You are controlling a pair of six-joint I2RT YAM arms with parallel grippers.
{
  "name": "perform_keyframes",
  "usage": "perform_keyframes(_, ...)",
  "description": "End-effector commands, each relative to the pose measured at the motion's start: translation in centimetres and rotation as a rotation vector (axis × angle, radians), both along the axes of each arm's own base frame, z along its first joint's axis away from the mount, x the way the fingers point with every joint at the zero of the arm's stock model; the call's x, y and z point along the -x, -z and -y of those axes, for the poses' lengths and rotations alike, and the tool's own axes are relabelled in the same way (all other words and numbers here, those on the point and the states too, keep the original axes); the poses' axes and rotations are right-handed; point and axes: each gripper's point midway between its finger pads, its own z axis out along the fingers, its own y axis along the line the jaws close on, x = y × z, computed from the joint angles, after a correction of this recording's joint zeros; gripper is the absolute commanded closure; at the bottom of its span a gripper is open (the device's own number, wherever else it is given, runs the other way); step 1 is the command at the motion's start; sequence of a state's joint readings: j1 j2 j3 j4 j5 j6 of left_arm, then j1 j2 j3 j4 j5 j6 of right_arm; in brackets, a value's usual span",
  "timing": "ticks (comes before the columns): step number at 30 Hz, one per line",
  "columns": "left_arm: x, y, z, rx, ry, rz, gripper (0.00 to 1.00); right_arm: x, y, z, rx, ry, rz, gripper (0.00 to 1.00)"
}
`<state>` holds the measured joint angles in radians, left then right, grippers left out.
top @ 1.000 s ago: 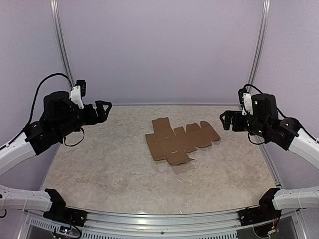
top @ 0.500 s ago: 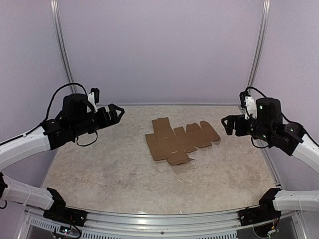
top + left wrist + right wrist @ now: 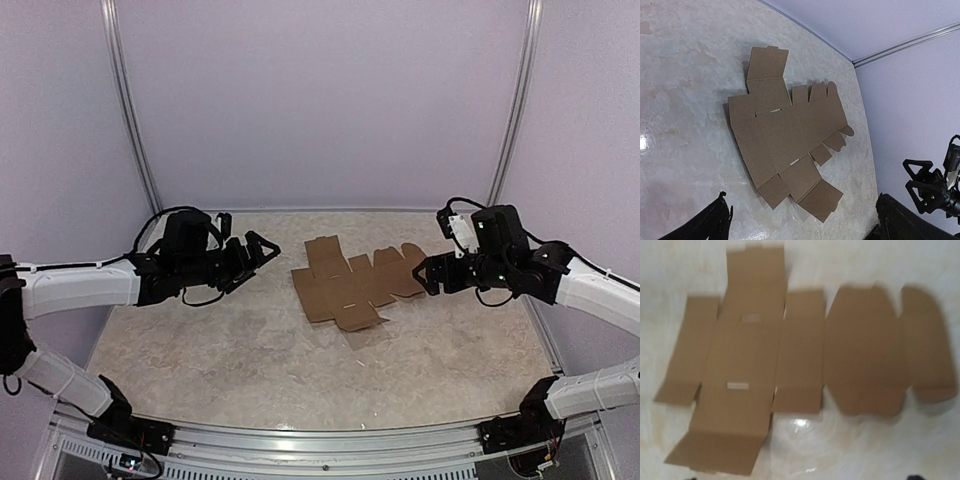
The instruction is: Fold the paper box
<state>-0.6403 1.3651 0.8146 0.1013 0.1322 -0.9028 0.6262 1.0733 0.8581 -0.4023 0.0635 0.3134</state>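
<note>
While the paper box [image 3: 362,283] lies flat near the far edge of the worktop [image 3: 250,350], the left gripper [image 3: 262,247] and right gripper [image 3: 428,275] flank it, jaws wide.

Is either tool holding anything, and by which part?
Nothing is held. The paper box lies flat on the table; left tool and right tool are open, clear of it.

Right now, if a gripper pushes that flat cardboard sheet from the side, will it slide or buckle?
The paper box lies thin and flat on the glossy table, so it would probably slide easily and weigh little. Its many creased flaps suggest it would likely hinge and droop if lifted by one edge.
</note>
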Motion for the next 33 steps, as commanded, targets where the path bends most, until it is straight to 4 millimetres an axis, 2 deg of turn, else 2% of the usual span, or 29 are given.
perform_keyframes(1, 0.5, 1.3, 1.2, 0.063, 0.034, -0.053, 0.01, -0.6, 1.7, -2.5, -0.054, -0.025, -0.083, 0.15)
perform_keyframes(6, 1.2, 2.6, 0.9, 0.040, 0.038, -0.079, 0.01, -0.8, 4.3, -4.8, -0.097, -0.042, -0.176, 0.24)
perform_keyframes(11, 1.7, 3.1, -0.3, -0.004, 0.013, -0.082, 0.01, -1.4, 6.9, -5.5, -0.097, -0.011, -0.247, 0.36)
perform_keyframes(15, 2.1, 3.0, -1.2, -0.030, -0.003, -0.069, 0.01, -1.8, 8.7, -6.1, -0.098, 0.003, -0.290, 0.50)
perform_keyframes(18, 2.4, 2.9, -1.8, -0.050, -0.010, -0.058, 0.01, -1.9, 10.1, -6.3, -0.086, 0.017, -0.314, 0.56)
perform_keyframes(24, 2.8, 2.2, -3.0, -0.072, -0.027, -0.031, 0.01, -1.2, 12.0, -7.9, -0.075, -0.002, -0.341, 0.60)
perform_keyframes(31, 3.0, 1.3, -4.1, -0.074, -0.044, 0.001, 0.01, 0.2, 13.9, -10.9, -0.070, -0.044, -0.378, 0.65)
perform_keyframes(33, 3.4, 1.7, -4.6, -0.091, -0.051, -0.013, 0.01, 0.7, 14.3, -11.9, -0.073, -0.062, -0.386, 0.65)
